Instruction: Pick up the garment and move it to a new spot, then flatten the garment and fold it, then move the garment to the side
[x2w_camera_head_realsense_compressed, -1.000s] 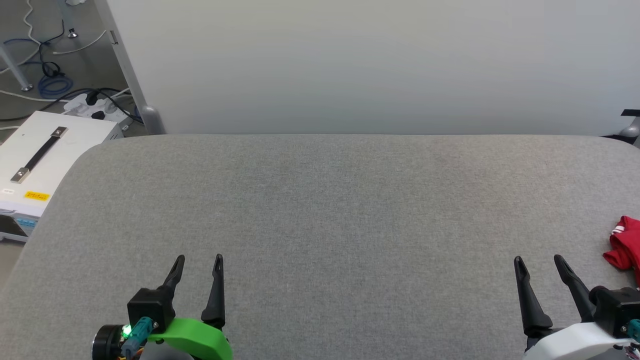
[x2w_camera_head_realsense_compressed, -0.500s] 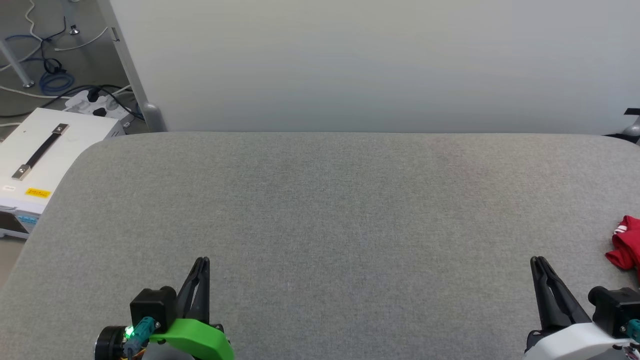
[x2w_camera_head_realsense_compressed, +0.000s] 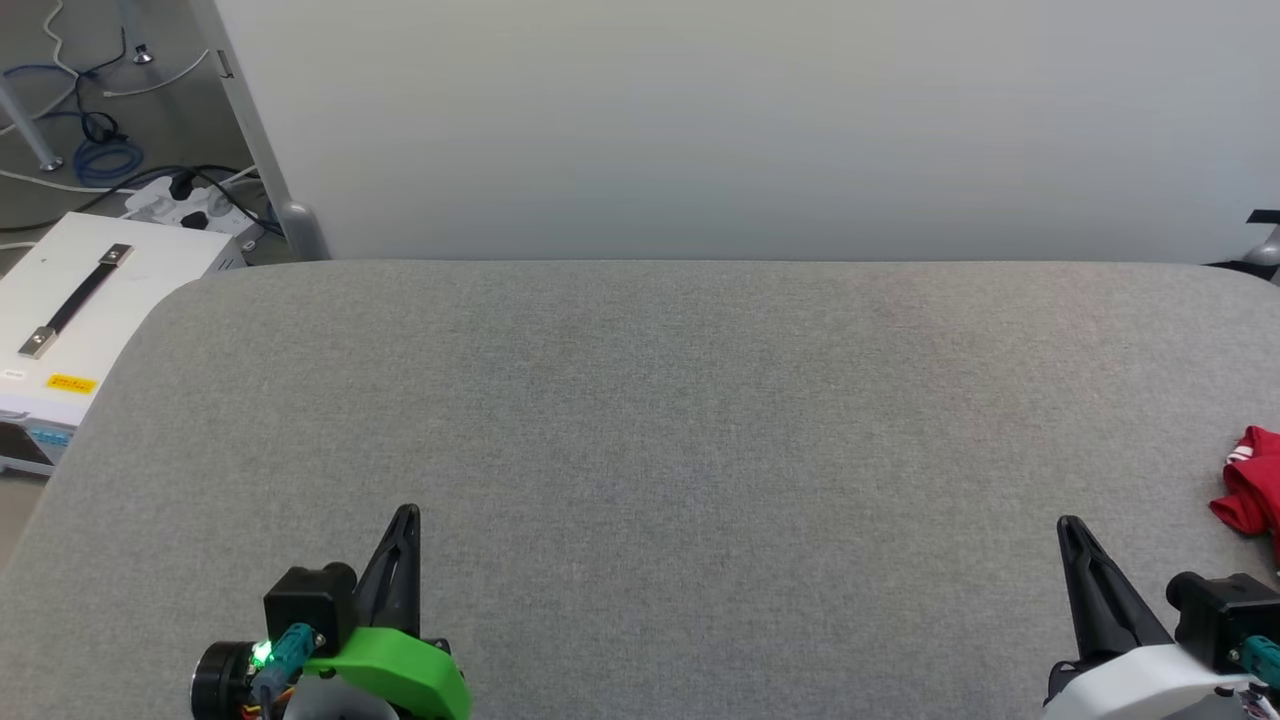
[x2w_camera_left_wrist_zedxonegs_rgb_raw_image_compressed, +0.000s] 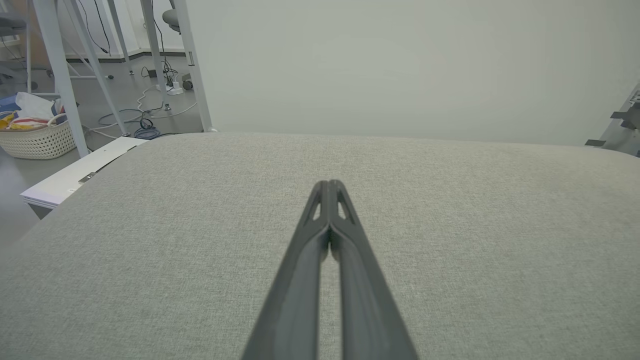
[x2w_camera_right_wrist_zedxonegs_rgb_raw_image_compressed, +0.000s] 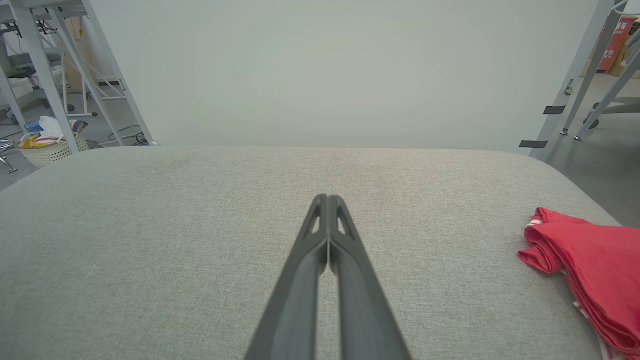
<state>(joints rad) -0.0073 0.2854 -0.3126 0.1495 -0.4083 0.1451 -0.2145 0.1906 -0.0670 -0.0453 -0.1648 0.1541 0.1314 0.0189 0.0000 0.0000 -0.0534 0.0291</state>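
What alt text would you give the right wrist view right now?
The right gripper, fingers shut together and empty, points across a grey fabric-covered table. The garment, red and bunched, lies on the table near its right edge in this view, apart from the gripper. A plain pale wall stands behind the table.

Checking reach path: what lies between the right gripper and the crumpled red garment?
Only bare grey fabric surface separates the right gripper from the red garment, per right wrist view.

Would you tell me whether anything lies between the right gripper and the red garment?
Nothing visible does. The right gripper, shut and empty, sits over the bare grey table; the garment lies to its right, with only open tabletop between them.
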